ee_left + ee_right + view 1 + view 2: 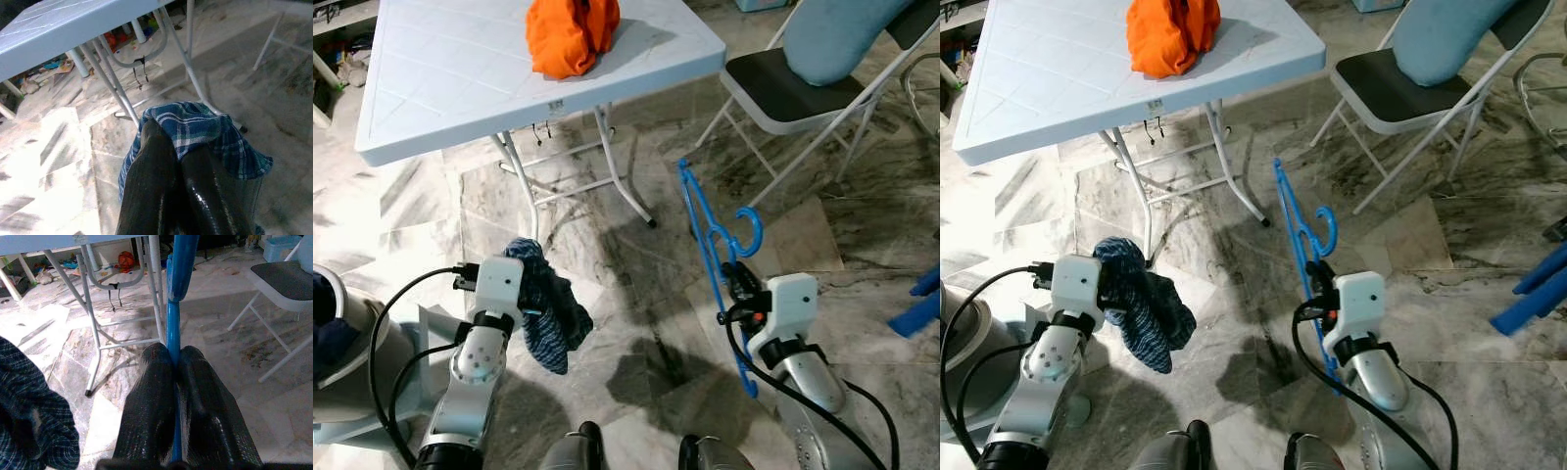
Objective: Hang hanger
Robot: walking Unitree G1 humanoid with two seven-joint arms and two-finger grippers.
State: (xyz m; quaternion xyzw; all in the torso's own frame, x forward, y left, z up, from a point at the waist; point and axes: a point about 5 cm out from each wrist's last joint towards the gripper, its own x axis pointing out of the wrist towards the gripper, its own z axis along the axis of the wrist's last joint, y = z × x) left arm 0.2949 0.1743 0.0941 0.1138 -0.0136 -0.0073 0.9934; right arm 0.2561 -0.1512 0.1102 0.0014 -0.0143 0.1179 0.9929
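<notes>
My right tool (736,277) clamps the blue hanger (705,240); my left tool (178,161) clamps plaid cloth (546,304). Sticker (555,106) on the surface (440,69) edge: unreadable

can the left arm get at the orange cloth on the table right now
Probably not as things stand. The left gripper is shut on the blue plaid cloth, low beside the folding table, though the orange cloth lies toward the near edge.

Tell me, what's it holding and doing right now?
Right gripper shut on blue hanger. Left gripper shut on plaid cloth. Folding table and chair ahead.
</notes>
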